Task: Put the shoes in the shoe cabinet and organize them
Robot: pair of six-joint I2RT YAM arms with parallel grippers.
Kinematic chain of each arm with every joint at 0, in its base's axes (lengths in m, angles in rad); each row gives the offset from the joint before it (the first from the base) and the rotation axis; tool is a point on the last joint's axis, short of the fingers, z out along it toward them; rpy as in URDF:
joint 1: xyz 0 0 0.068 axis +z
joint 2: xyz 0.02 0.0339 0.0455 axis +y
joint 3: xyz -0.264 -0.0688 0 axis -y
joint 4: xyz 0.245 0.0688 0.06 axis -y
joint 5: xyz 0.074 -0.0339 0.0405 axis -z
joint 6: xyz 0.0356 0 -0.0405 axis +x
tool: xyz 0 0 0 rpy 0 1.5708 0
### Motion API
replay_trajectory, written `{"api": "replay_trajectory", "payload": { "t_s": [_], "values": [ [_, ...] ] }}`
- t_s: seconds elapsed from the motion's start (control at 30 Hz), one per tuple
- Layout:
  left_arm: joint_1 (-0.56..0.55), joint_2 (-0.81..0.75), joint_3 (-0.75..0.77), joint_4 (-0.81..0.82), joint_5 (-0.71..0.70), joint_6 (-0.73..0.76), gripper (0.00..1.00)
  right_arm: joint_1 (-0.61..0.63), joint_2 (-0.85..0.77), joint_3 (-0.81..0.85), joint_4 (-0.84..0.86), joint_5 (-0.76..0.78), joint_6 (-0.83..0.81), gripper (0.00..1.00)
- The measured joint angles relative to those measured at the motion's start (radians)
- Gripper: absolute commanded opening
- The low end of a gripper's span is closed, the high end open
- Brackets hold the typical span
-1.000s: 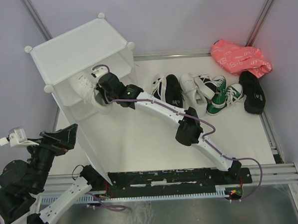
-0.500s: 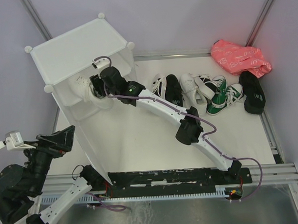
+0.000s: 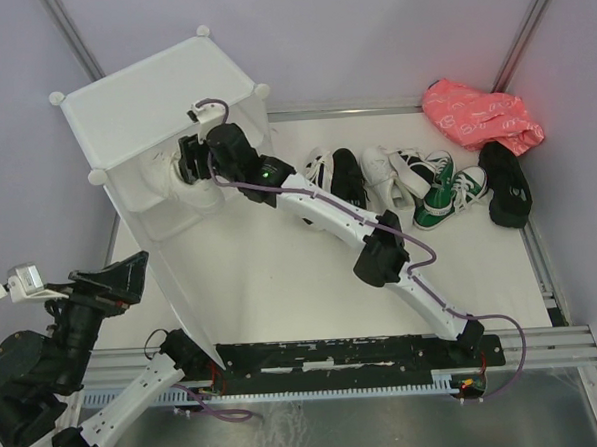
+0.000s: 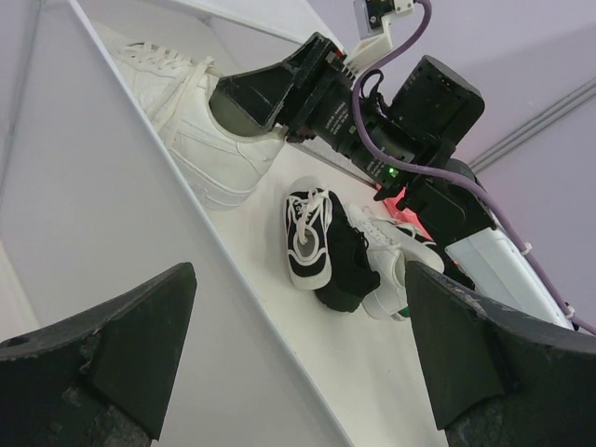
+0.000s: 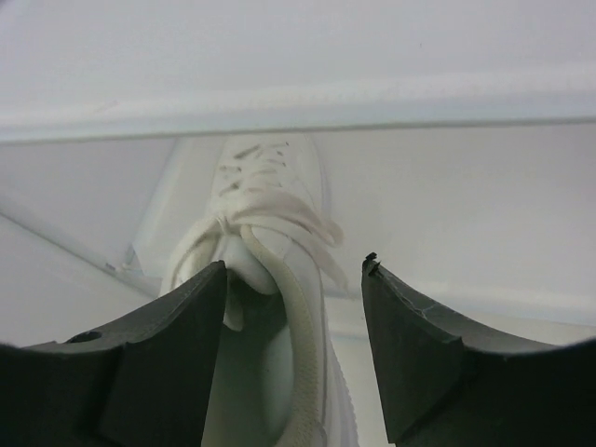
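Item: white sneaker. Location: on the inner shelf of the shoe cabinet, toe pointing to the back wall. A second ago we saw it lower, at the cabinet's mouth, carried by the right gripper. It now lies further in.

Right gripper: inside the cabinet, at the sneaker's heel. Its jaws, which held the shoe a moment ago, now stand apart either side of the heel collar, gripping nothing.

Left gripper: off to the side by the cabinet door panel, jaws wide open and empty, unchanged.

Outstanding stock on the tabletop: black sneakers, one white sneaker, green sneakers, a plain black shoe.

Reading: we judge this shoe delivered. Next comes withdrawing without dragging it out.
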Motion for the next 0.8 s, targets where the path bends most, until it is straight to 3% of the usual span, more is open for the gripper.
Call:
{"api": "replay_trajectory", "payload": {
  "t_s": [0.4, 0.67, 0.8],
  "values": [
    [0.000, 0.000, 0.001, 0.000, -0.001, 0.000, 0.99, -0.001, 0.043, 0.053, 0.225, -0.001, 0.052, 0.72],
    [0.000, 0.000, -0.002, 0.005, -0.004, 0.000, 0.99, -0.004, -0.073, -0.195, 0.179, -0.029, 0.027, 0.79],
    [0.000, 0.001, -0.002, 0.007, -0.005, 0.001, 0.99, -0.005, -0.245, -0.419, 0.129, -0.048, -0.005, 0.86]
  ]
}}
